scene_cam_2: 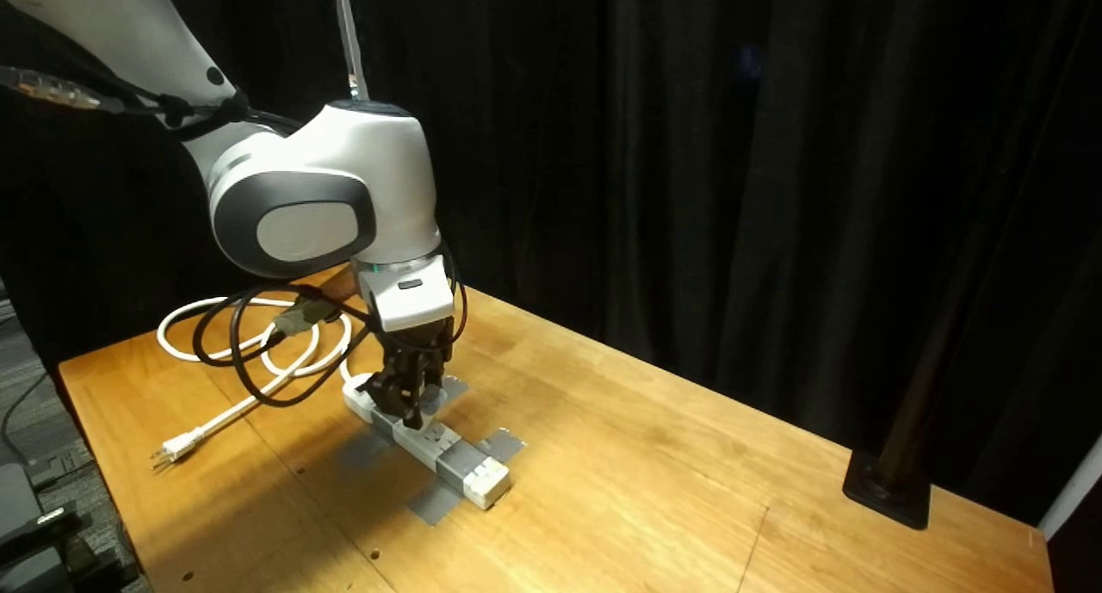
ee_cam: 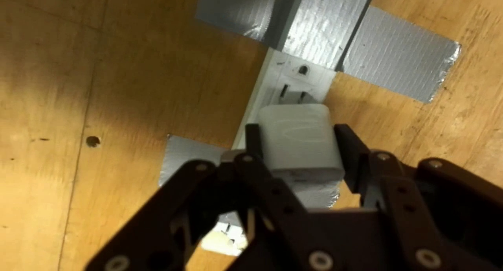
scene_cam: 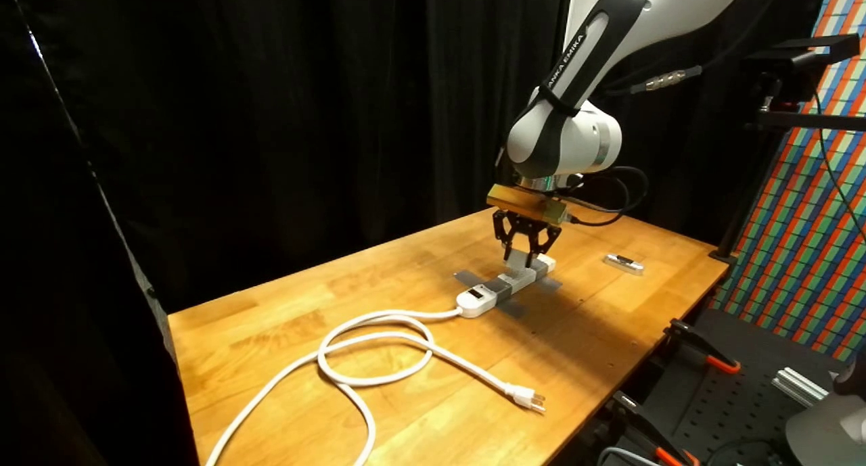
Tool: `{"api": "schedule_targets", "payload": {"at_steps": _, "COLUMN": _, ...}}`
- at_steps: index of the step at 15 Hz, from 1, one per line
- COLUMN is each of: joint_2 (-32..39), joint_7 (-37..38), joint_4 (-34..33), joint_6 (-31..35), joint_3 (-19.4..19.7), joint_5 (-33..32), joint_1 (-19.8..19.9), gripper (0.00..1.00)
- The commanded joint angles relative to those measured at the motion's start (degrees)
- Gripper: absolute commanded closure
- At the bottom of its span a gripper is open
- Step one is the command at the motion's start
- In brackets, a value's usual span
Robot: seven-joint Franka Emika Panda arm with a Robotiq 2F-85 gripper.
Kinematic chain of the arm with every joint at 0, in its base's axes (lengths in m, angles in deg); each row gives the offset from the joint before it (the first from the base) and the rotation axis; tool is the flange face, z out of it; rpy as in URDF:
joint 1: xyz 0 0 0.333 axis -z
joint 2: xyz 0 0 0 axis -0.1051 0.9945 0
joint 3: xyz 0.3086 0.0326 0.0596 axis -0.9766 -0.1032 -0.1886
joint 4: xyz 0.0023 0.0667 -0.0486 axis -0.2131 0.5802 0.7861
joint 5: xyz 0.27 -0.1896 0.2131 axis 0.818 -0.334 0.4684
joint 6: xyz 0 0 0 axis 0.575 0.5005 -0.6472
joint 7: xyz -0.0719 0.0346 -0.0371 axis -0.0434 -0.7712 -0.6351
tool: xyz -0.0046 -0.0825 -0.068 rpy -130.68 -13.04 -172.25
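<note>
Your gripper (scene_cam: 519, 258) clasps a white block (ee_cam: 300, 142) over the power strip (scene_cam_2: 422, 442): grasp done, contact unclear, release apparently pending.

One gripper (scene_cam: 518, 259), one block (ee_cam: 300, 135), one power strip (scene_cam_2: 422, 442), two tape bands (ee_cam: 324, 23) appear.

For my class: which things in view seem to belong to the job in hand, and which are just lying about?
Likely in the job:
white block, held between the fingers
power strip beneath it, with its white cord
grey tape over the power strip

Likely just lying about:
small silver item on the tabletop
pale ribbed bar, off the tabletop
</note>
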Motion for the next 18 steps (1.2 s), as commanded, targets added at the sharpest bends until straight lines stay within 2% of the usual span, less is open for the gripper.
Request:
{"api": "schedule_targets", "payload": {"at_steps": 1, "joint_2": -1.6, "joint_7": 8.6, "joint_4": 2.6, "joint_6": 0.4, "joint_3": 2.2, "joint_5": -4.6, "joint_1": -2.6, "gripper": 0.77}}
{"api": "schedule_targets", "payload": {"at_steps": 7, "joint_2": -1.1, "joint_7": 13.3, "joint_4": 2.4, "joint_6": 1.3, "joint_3": 0.7, "joint_5": -5.6, "joint_1": -1.9, "gripper": 0.77}}
{"api": "schedule_targets", "payload": {"at_steps": 18, "joint_2": -0.4, "joint_7": 15.4, "joint_4": 1.8, "joint_6": 2.7, "joint_3": 0.0, "joint_5": -6.5, "joint_1": -2.0, "gripper": 0.77}}
